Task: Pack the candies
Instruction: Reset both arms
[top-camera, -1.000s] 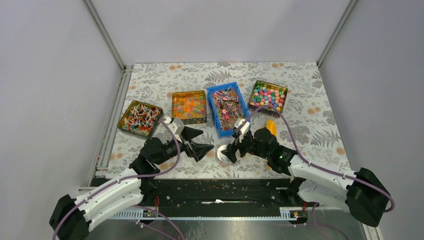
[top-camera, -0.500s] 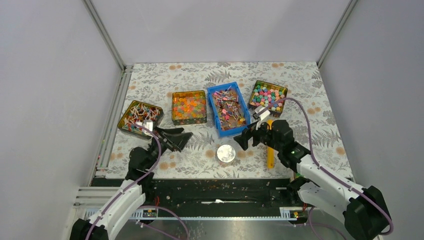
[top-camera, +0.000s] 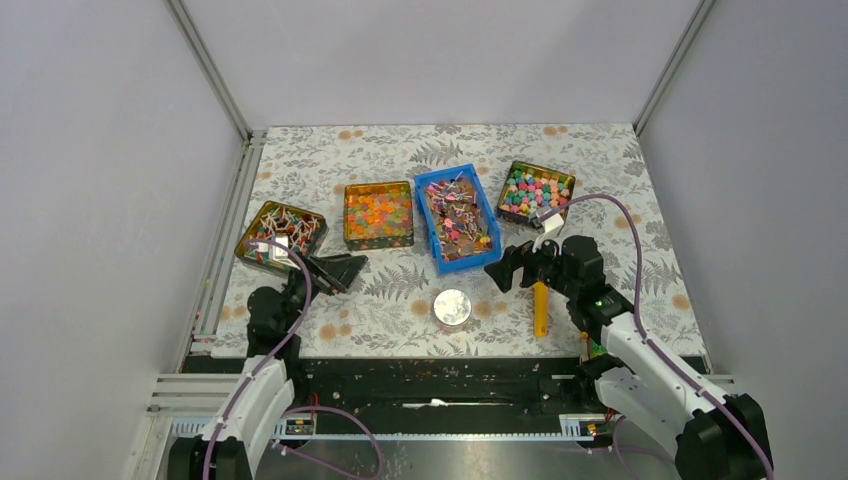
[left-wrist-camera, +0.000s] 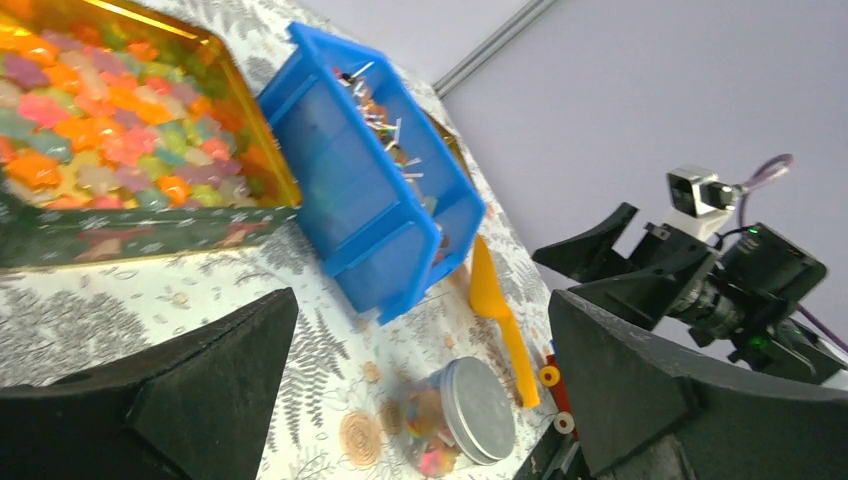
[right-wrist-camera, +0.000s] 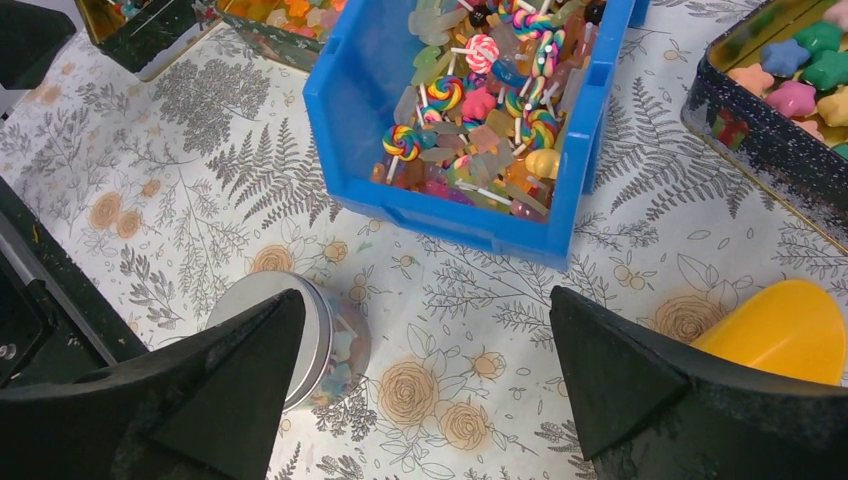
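The candies (right-wrist-camera: 480, 110), small swirled lollipops and little jelly sweets in pink, green, amber and yellow, fill a blue bin (top-camera: 457, 217) at mid-table. A small clear jar (top-camera: 452, 306) with a silver lid on it holds some sweets and stands in front of the bin. It also shows in the left wrist view (left-wrist-camera: 465, 420) and in the right wrist view (right-wrist-camera: 300, 335). My left gripper (top-camera: 352, 274) hovers open and empty left of the jar. My right gripper (top-camera: 497, 272) hovers open and empty to its right. Both wrist views show wide, empty jaws (left-wrist-camera: 422, 300) (right-wrist-camera: 428, 295).
A yellow scoop (top-camera: 541, 300) lies on the cloth beneath my right arm. An orange-and-yellow jelly tin (top-camera: 378, 214) sits left of the bin, a pastel sweets tin (top-camera: 536, 191) sits right of it, and another tin (top-camera: 280, 232) stands at far left.
Both grippers have drawn away from the jar, the left one leftward and back, the right one rightward. The jar stays standing alone on the cloth.
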